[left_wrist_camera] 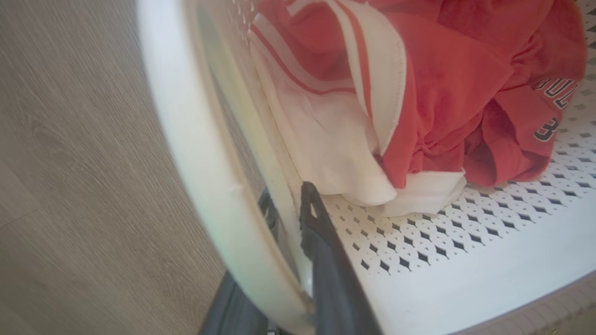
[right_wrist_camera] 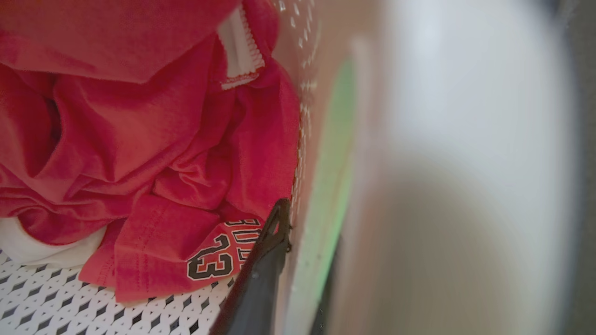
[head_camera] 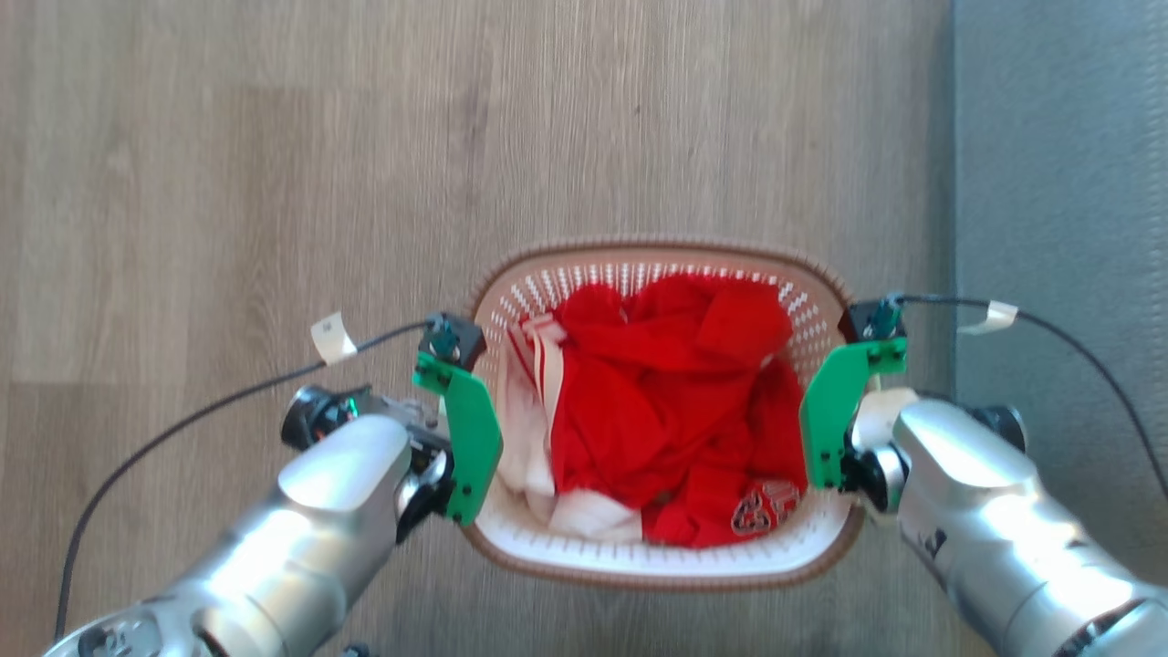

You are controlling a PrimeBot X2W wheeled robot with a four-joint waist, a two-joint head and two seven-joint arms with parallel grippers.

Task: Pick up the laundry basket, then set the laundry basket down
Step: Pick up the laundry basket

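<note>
Clamping laundry basket (head_camera: 657,252) walls: left gripper (left_wrist_camera: 286,197), right gripper (right_wrist_camera: 308,228); wood floor (head_camera: 274,182) ahead, sofa (head_camera: 1058,182) beside right rim.

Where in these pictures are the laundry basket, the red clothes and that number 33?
laundry basket (head_camera: 657,248): head view, far brown rim.
red clothes (head_camera: 666,401): head view, middle of heap.
number 33 (right_wrist_camera: 210,260): right wrist view, on the digits.

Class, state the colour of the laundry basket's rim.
The rim is brown, clearest in the head view.
</note>
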